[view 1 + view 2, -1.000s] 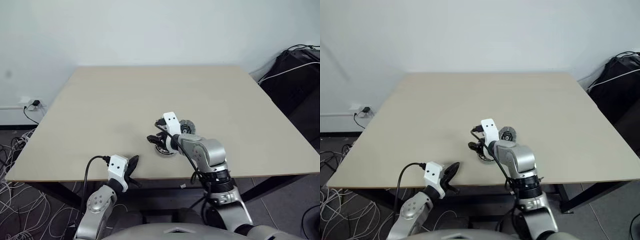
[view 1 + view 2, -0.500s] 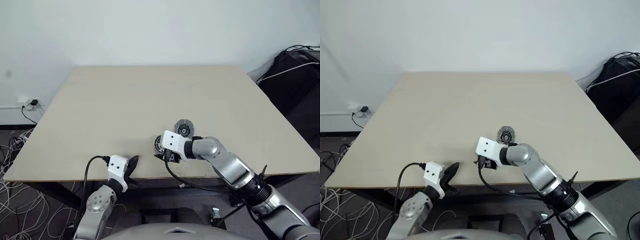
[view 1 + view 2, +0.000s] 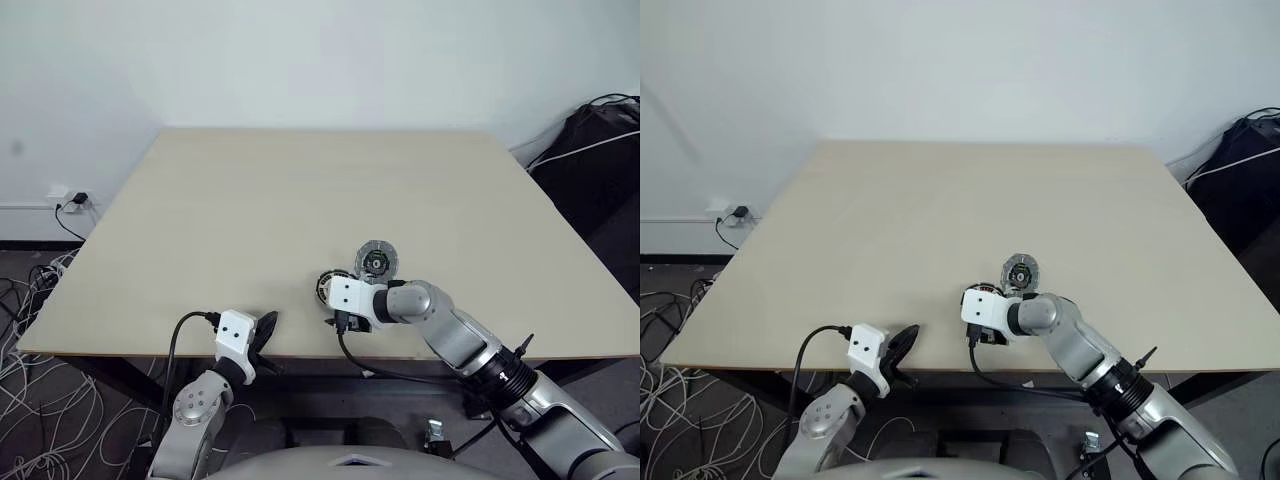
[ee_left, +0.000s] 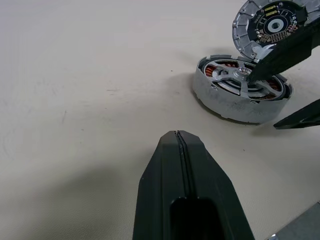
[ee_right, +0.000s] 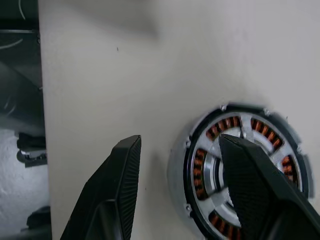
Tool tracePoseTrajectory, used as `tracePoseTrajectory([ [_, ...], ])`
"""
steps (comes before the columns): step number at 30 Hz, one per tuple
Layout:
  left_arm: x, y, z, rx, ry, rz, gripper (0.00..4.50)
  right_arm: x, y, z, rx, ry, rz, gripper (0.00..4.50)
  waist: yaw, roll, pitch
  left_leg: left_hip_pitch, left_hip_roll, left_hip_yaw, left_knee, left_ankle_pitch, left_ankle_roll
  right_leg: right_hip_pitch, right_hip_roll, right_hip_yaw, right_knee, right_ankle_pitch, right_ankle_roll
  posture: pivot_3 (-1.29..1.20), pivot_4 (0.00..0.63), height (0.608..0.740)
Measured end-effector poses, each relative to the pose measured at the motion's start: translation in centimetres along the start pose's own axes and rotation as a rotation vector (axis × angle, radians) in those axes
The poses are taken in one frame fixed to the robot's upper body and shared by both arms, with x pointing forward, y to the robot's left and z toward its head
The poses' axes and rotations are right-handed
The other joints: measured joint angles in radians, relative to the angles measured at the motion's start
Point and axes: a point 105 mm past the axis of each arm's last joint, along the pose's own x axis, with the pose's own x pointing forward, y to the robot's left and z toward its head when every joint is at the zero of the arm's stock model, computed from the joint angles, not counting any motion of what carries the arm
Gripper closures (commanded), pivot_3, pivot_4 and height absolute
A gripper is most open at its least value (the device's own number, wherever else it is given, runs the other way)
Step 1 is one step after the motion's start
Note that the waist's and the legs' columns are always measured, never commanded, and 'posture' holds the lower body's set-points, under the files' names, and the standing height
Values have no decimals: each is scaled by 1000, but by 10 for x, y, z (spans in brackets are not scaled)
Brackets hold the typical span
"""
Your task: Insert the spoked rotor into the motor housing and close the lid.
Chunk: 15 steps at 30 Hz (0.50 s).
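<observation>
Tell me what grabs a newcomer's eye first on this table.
The round motor housing, copper windings showing under the spoked rotor, sits near the table's front edge. The right hand straddles its rim, fingers open. Behind it lies the lid, dark inside facing up.

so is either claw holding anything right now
Nothing is held. The right claw is open, straddling the rim of the motor housing; the left claw is shut on nothing.

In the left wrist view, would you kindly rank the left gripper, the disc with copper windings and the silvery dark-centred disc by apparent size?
1. left gripper, largest because it is nearest the camera
2. disc with copper windings
3. silvery dark-centred disc, farther off and partly hidden, so its place below the second is unsure
</observation>
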Motion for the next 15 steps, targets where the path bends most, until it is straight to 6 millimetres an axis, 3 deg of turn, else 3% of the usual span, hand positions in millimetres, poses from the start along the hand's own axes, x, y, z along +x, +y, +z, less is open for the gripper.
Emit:
tracePoseTrajectory([
  [10,0,1,0,-2,1,10,4500,-4,-3,-13,1,47,12,1847,2,0,0,0,0,0,0,0,1,0,0,0,0,0,0,0,0,740],
  [15,0,1,0,-3,0,10,4500,-5,-4,-14,0,51,7,3116,2,0,0,0,0,0,0,-1,1,0,0,0,0,0,0,0,0,740],
])
